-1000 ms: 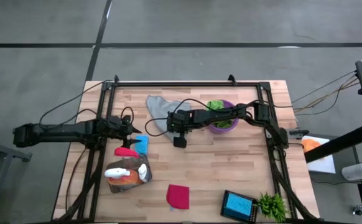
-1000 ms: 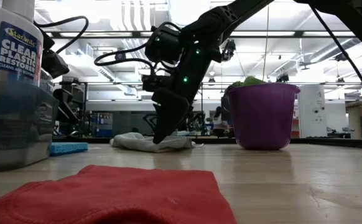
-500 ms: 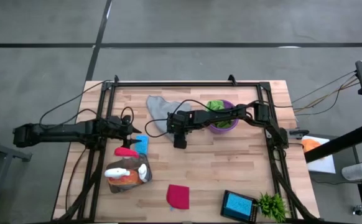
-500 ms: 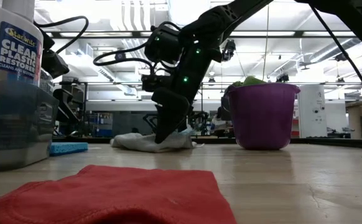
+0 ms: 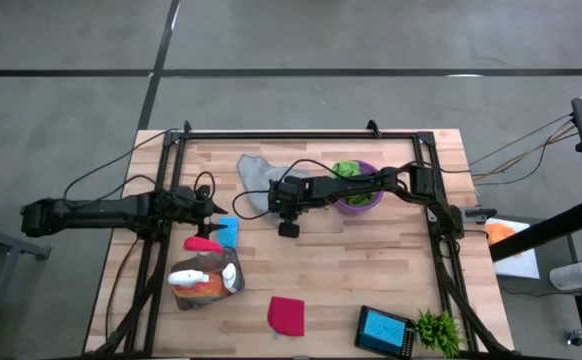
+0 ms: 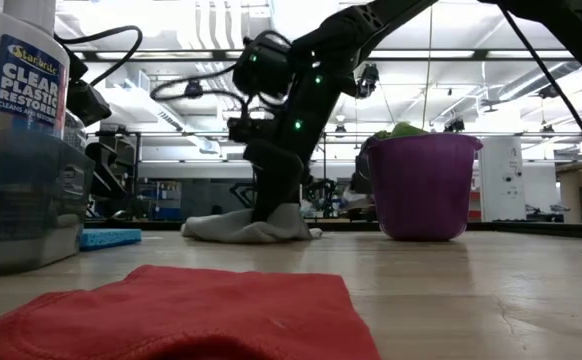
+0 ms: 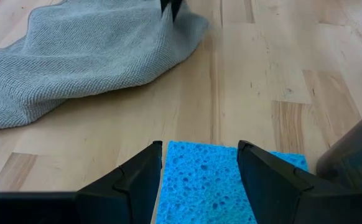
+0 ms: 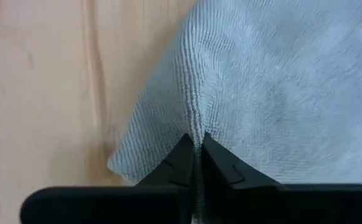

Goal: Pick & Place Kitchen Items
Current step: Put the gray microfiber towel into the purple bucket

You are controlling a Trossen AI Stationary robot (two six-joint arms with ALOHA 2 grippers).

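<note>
A grey cloth [image 5: 256, 175] lies crumpled on the table's far middle, also in the low view [image 6: 236, 228]. My right gripper [image 5: 279, 207] comes down on its near right end, shut on it [image 8: 196, 152]. At the table's left, my left gripper [image 7: 199, 155] hangs open a little above a blue sponge [image 7: 224, 180], which lies flat on the wood [image 5: 228, 232]. Its two fingers stand apart in front of the sponge and touch nothing. My right gripper pinches a raised fold of the grey cloth [image 8: 196, 121] between its two fingertips, near the cloth's near right end. The fingers come slanting down from the table's right side. The cloth puckers into a ridge at the tips, and the rest of it [image 6: 221, 230] lies on the table.
A purple bowl [image 5: 371, 200] holding a green cloth stands right of the grey cloth. Near the left edge is a clear bin with spray bottles [image 5: 204, 280], one with a red head. A red cloth [image 5: 286, 315], a black tray [image 5: 384, 328] and a small plant [image 5: 437, 330] lie near the front.
My right gripper has shut on the grey cloth's end, its fingers coming together from wide open. The cloth's end has gathered into a small raised fold under the fingers, while the rest has stayed where it was.
</note>
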